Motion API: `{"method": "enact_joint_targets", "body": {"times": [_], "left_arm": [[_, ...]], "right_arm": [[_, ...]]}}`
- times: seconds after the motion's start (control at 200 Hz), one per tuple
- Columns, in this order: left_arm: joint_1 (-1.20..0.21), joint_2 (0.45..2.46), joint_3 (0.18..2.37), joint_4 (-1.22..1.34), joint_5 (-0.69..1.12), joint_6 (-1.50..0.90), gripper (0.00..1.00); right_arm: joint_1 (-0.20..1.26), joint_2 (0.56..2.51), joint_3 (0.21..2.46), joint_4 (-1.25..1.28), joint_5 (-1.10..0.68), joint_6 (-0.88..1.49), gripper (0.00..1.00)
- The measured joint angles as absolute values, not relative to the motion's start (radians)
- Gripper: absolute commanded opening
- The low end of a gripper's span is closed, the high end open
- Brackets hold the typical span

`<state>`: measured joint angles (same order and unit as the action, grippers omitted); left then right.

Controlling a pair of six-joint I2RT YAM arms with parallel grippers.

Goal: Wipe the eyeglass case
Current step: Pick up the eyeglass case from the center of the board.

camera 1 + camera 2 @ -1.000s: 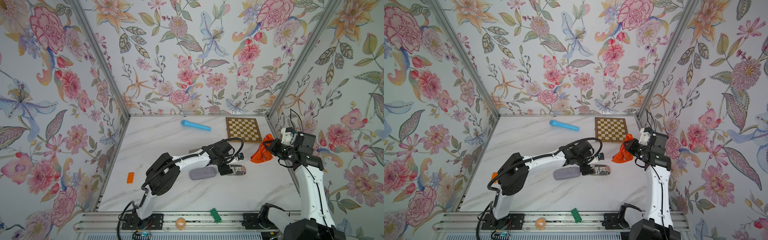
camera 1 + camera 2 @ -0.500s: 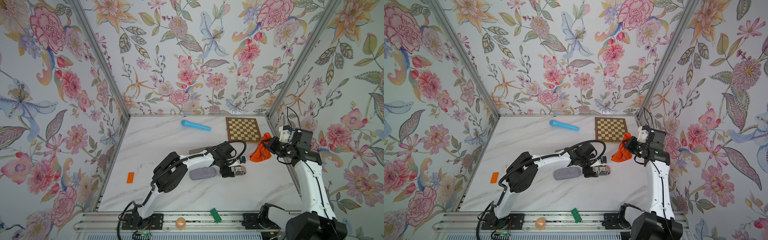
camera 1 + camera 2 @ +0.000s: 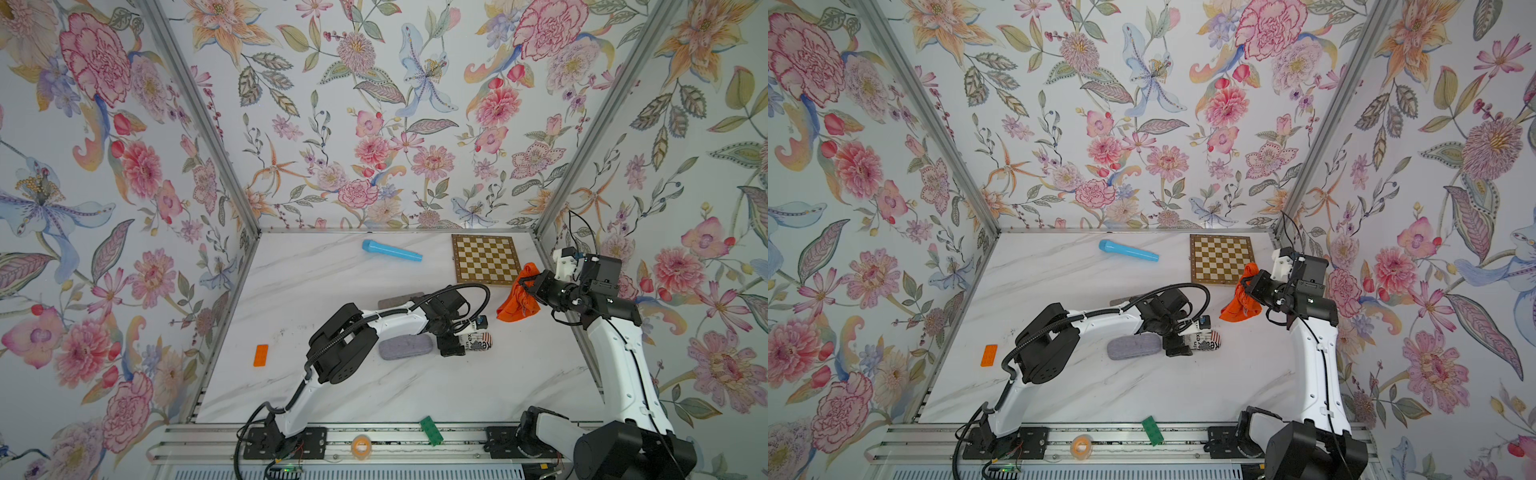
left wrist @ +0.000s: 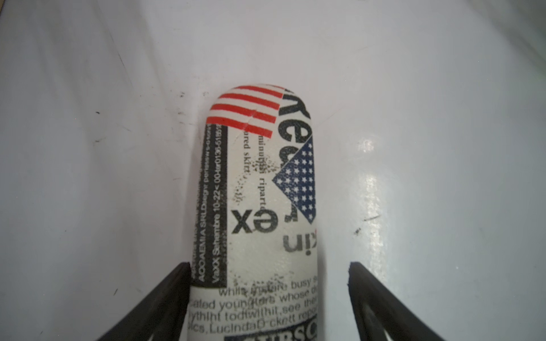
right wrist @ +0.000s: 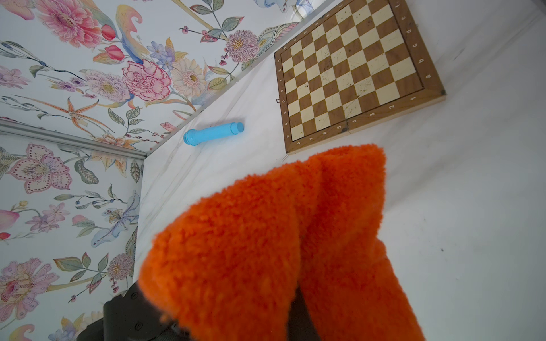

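The eyeglass case [image 3: 478,341] [image 3: 1207,343], white with newspaper print and a flag pattern, lies on the marble table right of centre. My left gripper [image 3: 461,339] is low over its left end and stands open. In the left wrist view the case [image 4: 260,192] runs out between the fingers of the gripper [image 4: 269,265]. One finger touches the case's side and a gap separates the other. My right gripper [image 3: 530,291] hovers up and to the right of the case, shut on a fluffy orange cloth [image 3: 517,305] [image 3: 1239,307] [image 5: 266,251], which hangs clear of the case.
A grey felt case [image 3: 404,347] lies just left of my left gripper. A chessboard [image 3: 485,259] and a blue cylinder [image 3: 390,251] sit at the back. An orange brick [image 3: 260,355] is at the left. A green brick [image 3: 431,431] and a tape roll [image 3: 360,446] rest on the front rail.
The left arm's elbow has swung a little to the right while its gripper stayed at the printed case. The right arm with the cloth has edged slightly left.
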<state>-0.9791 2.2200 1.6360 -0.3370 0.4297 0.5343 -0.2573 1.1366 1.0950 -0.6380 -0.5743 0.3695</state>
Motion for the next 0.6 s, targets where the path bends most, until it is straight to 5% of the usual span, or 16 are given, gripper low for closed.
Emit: {"method": "enact_joint_targets", "body": {"times": [0.275,0.601], "left_arm": [[-0.975,2.22,1.58,-0.308,0.415,0.53,0.74],[-0.975,2.221,1.57,-0.262,0.405,0.521,0.75]], "right_arm": [[-0.257,1.132,1.094,-0.639,-0.571,0.358,0.0],[-0.257,1.131,1.09,-0.64,-0.57,0.348,0.0]]}}
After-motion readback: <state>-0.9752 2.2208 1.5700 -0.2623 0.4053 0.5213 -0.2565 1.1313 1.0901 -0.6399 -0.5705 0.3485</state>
